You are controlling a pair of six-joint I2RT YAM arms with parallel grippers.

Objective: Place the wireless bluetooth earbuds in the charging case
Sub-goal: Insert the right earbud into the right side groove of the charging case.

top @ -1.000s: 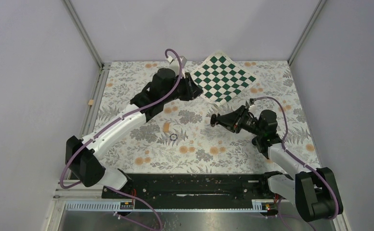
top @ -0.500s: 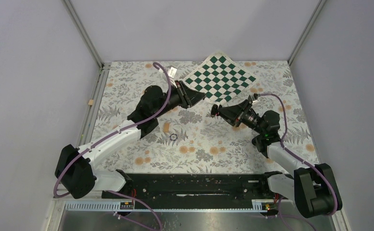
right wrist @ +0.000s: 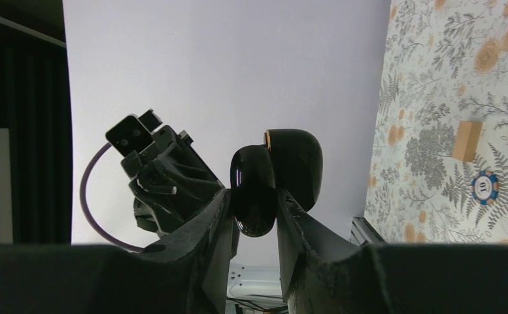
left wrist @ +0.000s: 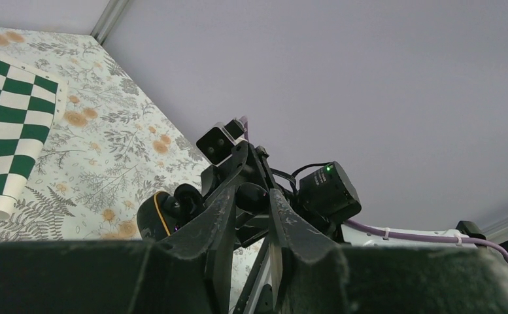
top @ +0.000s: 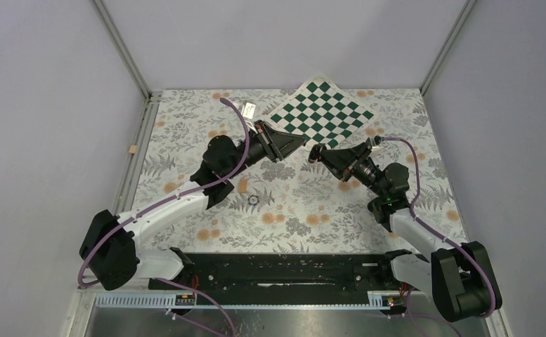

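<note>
Sitting clamped inside right claw [right wrist: 254,204], charging case [right wrist: 295,165]

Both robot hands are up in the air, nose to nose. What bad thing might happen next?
1. The right gripper pinches the charging case only by one end, high above the table. A bump might knock it loose and drop it.
2. The left gripper is shut, with its tip close to the case. I cannot see an earbud in it. Anything that tiny could slip out and be hard to find on the busy flowered table.
</note>
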